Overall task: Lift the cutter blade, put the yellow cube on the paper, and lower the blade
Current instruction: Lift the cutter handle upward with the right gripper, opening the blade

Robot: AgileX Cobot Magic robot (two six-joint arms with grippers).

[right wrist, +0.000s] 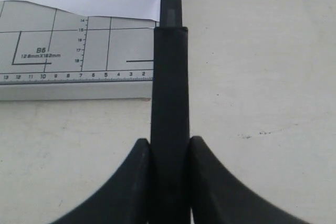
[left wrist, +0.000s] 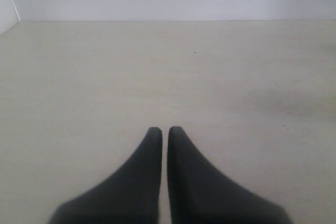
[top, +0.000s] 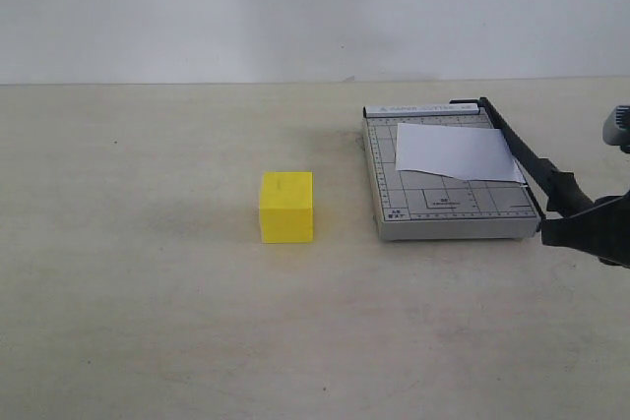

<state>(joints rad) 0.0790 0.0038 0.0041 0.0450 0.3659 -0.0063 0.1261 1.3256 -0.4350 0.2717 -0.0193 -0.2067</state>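
We had the right hand [right wrist: 170, 148] clamped on the cutter blade [right wrist: 170, 77], paper [top: 455, 151] just past it, yellow cube [top: 286, 207] well off to its left. Left hand [left wrist: 165, 132] was pinched shut, empty.

Smooth matt yellow cube [top: 286, 207]; thin white paper [top: 457, 152]; matt black cutter blade [top: 532, 162].

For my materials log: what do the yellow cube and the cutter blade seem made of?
The yellow cube looks like matte plastic or foam: even colour, no glare. The cutter blade, at its handle, looks like smooth black plastic, dull finish; not certain.
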